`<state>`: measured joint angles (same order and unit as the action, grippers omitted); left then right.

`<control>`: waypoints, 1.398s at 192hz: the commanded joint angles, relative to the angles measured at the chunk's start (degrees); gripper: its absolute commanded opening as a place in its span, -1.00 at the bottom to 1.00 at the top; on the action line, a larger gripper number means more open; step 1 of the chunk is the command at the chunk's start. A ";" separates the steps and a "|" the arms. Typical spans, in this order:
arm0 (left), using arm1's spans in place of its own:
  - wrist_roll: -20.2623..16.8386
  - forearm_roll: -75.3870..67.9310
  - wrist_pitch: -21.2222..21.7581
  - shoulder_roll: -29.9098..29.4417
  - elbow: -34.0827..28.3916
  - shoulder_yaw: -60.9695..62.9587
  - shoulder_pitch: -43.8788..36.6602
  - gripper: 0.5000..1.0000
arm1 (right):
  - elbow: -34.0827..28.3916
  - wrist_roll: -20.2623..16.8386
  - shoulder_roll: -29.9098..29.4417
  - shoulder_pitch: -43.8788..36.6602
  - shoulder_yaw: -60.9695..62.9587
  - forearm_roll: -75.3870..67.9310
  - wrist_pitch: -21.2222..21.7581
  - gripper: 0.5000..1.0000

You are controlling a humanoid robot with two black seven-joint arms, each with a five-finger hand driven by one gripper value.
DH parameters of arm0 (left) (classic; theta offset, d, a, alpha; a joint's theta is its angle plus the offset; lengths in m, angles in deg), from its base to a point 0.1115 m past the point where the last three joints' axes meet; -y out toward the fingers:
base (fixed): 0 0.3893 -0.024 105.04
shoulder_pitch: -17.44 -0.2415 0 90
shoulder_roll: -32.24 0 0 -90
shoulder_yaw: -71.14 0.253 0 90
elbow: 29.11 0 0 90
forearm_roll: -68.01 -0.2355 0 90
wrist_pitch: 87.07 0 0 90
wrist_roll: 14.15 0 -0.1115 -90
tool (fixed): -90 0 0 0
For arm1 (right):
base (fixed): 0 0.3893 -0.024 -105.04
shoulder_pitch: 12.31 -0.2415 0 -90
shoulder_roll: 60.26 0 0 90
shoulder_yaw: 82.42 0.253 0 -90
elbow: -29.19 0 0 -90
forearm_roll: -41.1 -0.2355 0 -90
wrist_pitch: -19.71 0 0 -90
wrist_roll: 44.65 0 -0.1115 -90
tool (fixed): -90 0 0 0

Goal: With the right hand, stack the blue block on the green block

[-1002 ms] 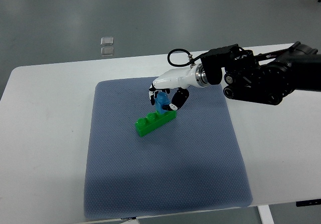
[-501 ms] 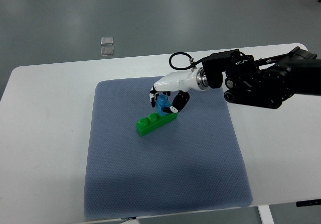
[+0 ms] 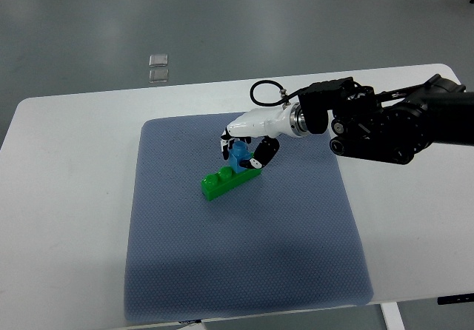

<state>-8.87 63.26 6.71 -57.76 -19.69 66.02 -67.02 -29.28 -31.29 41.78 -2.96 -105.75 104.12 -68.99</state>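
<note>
A long green block point(image 3: 226, 181) lies slanted on the blue-grey mat point(image 3: 244, 271). A small blue block point(image 3: 239, 157) sits on the green block's right end. My right hand point(image 3: 244, 151), white with black fingertips, comes in from the right and has its fingers curled around the blue block from above. The fingers hide part of the blue block. The left arm does not show.
The mat lies on a white table point(image 3: 67, 197). Two small clear squares point(image 3: 158, 66) lie on the grey floor beyond the table's far edge. My black right forearm point(image 3: 385, 126) hangs over the table's right part.
The right hand and forearm have stayed almost in place. The blue block stays on the green block's right end.
</note>
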 commanded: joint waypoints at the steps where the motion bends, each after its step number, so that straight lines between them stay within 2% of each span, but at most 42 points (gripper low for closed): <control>1: 0.00 0.01 -0.01 0.00 -0.02 -0.07 0.00 1.00 | 0.21 0.00 -0.17 0.41 -0.05 -0.01 -0.34 -0.70; 228: 0.00 0.01 -0.01 0.00 -0.02 0.02 0.00 1.00 | 2.14 0.79 -0.35 4.19 0.48 0.78 -5.35 -0.69; 236: 0.00 0.01 -0.01 0.00 -0.02 0.02 0.00 1.00 | 2.14 0.79 -0.08 4.01 0.57 0.78 -5.08 -0.53; 249: 0.00 0.01 -0.01 0.00 -0.02 0.02 0.00 1.00 | 2.05 0.87 0.01 3.83 0.92 0.61 -4.91 0.03; 251: 0.00 0.01 -0.01 0.00 -0.02 0.02 0.00 1.00 | 2.05 0.87 0.01 3.83 0.92 0.61 -4.91 0.03; 255: 0.00 0.01 -0.01 0.00 -0.02 0.02 0.00 1.00 | 2.05 0.87 0.09 3.75 1.01 0.52 -4.91 0.19; 261: 0.00 0.01 -0.01 0.00 -0.02 0.02 0.00 1.00 | 2.05 0.87 0.18 3.75 1.09 0.43 -4.91 0.25; 268: 0.00 0.01 -0.01 0.00 -0.02 0.02 0.00 1.00 | 2.05 0.96 0.18 3.83 1.09 0.26 -4.91 0.51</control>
<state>-8.87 63.25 6.71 -57.76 -19.70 66.04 -67.02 -27.19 -30.45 41.81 0.94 -104.88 104.78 -73.96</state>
